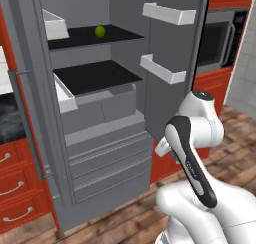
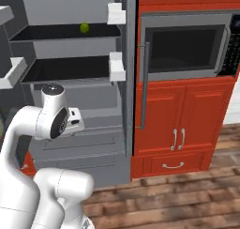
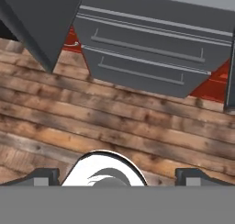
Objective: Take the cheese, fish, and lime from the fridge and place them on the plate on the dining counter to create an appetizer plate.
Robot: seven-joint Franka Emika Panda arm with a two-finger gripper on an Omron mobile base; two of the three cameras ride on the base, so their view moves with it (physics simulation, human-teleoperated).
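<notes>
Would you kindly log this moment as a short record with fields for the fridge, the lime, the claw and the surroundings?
fridge: doors open, black shelves, white door bins, grey drawers below
lime: alone on upper shelf, toward the back
lower shelf: bare
claw: open, holding nothing, pointed down at wood floor before the drawers
arm: folded low in front of the fridge
right of fridge: microwave above red cabinets
</notes>
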